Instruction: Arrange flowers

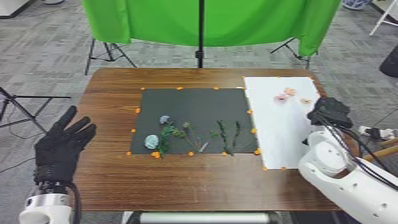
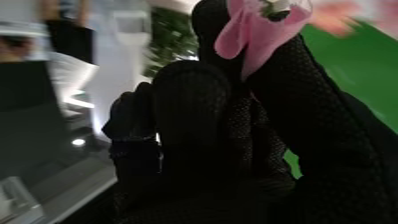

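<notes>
Green cloth [image 2: 355, 75] behind; pink flower [image 2: 259, 41] pinched between fingers [image 2: 208, 35] of right hand [image 1: 330, 112].

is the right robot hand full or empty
Full: in the wrist view, the right robot hand has a pink flower pinched between fingers and thumb, its petals spreading past them.

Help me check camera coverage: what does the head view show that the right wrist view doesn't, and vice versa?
Head view: brown wooden table, dark square mat bearing pale blue flower heads and slender green stems, white rectangular sheet with small pale pink flowers, and open black-gloved left hand.

Right wrist view: soft pink petals pinched at the fingertips.

Both: black-gloved right hand and bright green cloth.
</notes>
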Tool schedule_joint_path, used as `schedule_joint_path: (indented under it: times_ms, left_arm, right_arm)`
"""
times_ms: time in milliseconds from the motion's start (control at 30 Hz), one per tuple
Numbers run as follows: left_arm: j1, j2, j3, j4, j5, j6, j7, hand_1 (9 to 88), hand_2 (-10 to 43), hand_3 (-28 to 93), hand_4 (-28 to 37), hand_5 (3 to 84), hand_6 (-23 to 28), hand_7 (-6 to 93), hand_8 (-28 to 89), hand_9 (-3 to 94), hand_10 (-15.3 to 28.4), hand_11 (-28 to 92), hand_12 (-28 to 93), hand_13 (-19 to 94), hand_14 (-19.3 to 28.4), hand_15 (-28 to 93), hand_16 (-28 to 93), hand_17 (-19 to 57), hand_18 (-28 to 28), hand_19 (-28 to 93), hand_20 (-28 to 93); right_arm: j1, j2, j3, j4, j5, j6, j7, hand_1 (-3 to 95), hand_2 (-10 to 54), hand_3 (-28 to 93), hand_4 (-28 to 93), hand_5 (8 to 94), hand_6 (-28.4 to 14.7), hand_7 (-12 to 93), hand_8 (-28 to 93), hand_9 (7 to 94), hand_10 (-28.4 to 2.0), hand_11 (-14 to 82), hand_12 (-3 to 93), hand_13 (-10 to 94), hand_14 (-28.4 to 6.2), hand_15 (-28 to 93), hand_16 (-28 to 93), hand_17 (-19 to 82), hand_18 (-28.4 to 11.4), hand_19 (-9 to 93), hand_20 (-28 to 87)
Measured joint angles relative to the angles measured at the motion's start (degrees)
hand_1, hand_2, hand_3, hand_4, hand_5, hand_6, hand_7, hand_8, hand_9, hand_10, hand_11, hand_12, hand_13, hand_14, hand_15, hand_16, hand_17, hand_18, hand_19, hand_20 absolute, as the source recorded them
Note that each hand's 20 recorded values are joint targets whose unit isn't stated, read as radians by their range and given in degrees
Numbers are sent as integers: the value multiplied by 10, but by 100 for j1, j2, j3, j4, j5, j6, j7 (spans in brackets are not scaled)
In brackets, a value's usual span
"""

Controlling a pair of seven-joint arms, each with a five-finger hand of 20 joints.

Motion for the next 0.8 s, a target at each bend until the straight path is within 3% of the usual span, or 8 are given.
schedule_joint_path:
  times_ms: [200,367,800]
  left_arm:
    - [-7,-51,1,3,13,-3,-44,207,70,794,-283,355,73,70,-79,318,196,221,106,198,272,544,-105,-81,284,578,4]
    - [-12,-62,6,4,27,-6,-69,207,70,796,-283,355,73,71,-79,317,196,221,106,197,272,544,-105,-82,284,578,4]
    - [-164,-75,7,43,83,-38,-192,208,70,796,-283,356,73,69,-78,318,197,222,106,198,272,544,-106,-82,284,578,3]
  right_arm:
    - [639,-191,-694,-670,24,108,-1020,600,-95,695,-283,829,18,291,3,923,-44,143,378,782,-26,673,276,352,-186,904,415]
    - [1376,-841,-1436,-806,229,49,-1817,595,-95,699,-283,822,18,299,5,918,-44,149,384,773,-27,681,278,344,-185,899,418]
    - [2468,-2898,-2994,310,-30,-526,-2385,582,-95,712,-283,802,21,321,-15,887,-59,188,397,722,-28,700,294,306,-182,875,423]
